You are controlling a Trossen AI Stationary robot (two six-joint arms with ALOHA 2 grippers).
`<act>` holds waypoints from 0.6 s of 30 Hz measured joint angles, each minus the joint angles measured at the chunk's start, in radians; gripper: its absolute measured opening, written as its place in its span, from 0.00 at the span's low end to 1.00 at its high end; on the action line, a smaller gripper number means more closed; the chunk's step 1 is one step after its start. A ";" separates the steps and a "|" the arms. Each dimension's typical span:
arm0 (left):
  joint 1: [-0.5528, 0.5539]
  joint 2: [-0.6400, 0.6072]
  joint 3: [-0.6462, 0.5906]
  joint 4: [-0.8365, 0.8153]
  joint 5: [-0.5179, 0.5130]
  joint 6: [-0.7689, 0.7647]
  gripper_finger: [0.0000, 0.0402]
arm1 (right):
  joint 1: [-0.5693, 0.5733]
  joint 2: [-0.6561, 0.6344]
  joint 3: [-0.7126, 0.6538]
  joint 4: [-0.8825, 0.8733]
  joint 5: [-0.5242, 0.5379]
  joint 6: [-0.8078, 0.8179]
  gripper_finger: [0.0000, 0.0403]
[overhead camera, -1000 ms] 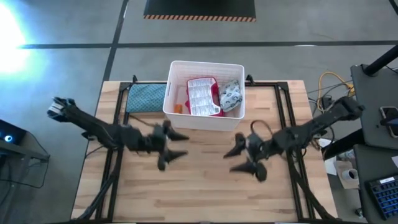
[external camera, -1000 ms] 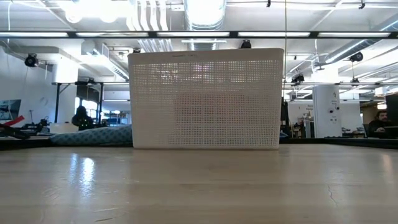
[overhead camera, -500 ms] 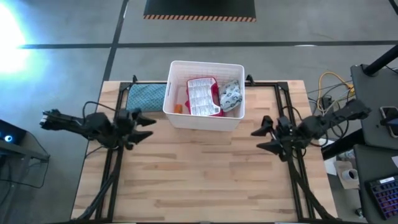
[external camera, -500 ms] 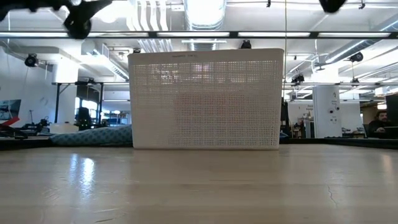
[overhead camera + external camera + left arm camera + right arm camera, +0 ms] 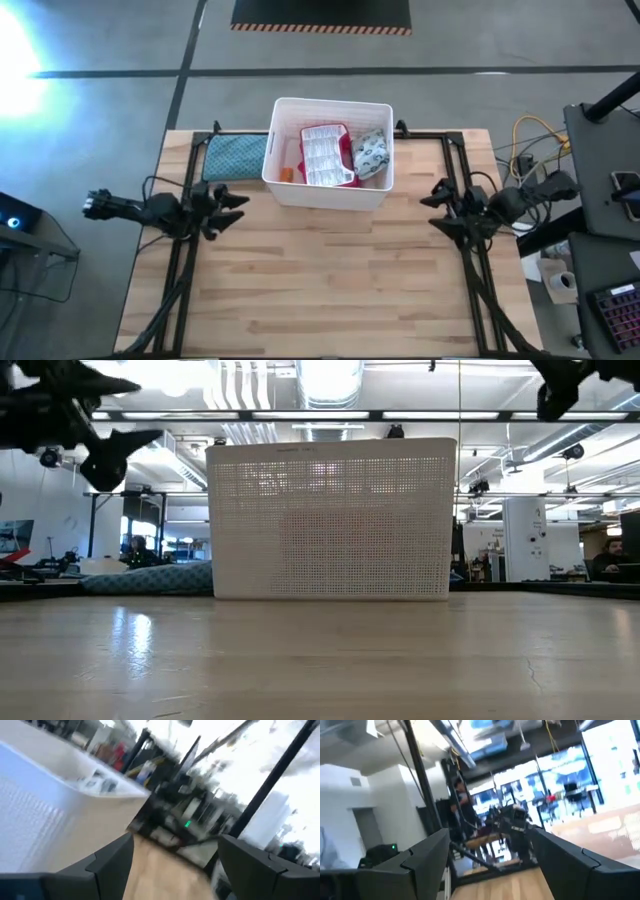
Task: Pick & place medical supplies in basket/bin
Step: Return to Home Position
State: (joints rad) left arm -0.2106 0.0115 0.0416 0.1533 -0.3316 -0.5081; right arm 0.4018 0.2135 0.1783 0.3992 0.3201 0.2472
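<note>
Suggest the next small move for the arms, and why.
Probably fold both arms down to rest at the sides of the table: the left gripper and right gripper are open, empty and well clear of the bin, where the case and pouch already lie.

Lighting: bright and even, supplied by ceiling strip lights (image 5: 330, 415). Glare: a strong white patch is seen on the floor (image 5: 20, 50) at a corner of the high view, and a soft sheen on the wooden table (image 5: 130, 625). The white bin (image 5: 330, 520) is lit through its slotted wall. Both wrist views are smeared by blur, and the windows (image 5: 600, 765) are blown out.
</note>
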 joint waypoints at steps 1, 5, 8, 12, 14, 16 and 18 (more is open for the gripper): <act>0.005 0.014 -0.023 0.038 -0.003 -0.007 0.67 | 0.000 -0.025 -0.024 0.016 -0.001 -0.018 0.68; 0.044 0.054 -0.030 -0.037 -0.045 -0.028 0.67 | -0.001 -0.124 -0.113 0.066 0.000 -0.052 0.66; 0.087 0.068 -0.029 -0.084 -0.098 -0.032 0.67 | -0.003 -0.204 -0.170 0.035 0.021 -0.037 0.66; 0.137 0.091 -0.030 -0.085 -0.099 -0.112 0.67 | -0.006 -0.214 -0.169 -0.007 0.063 -0.049 0.65; 0.146 0.096 -0.030 -0.085 -0.097 -0.123 0.67 | -0.006 -0.214 -0.169 -0.020 0.067 -0.093 0.66; 0.148 0.109 -0.030 -0.086 -0.096 -0.118 0.67 | -0.009 -0.214 -0.169 -0.056 0.069 -0.130 0.66; 0.149 0.128 -0.029 -0.086 -0.096 -0.117 0.67 | -0.017 -0.214 -0.169 -0.092 0.078 -0.146 0.67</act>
State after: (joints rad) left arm -0.0620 0.1393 0.0122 0.0669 -0.4274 -0.6255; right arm 0.3844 -0.0002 0.0090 0.3076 0.3981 0.1011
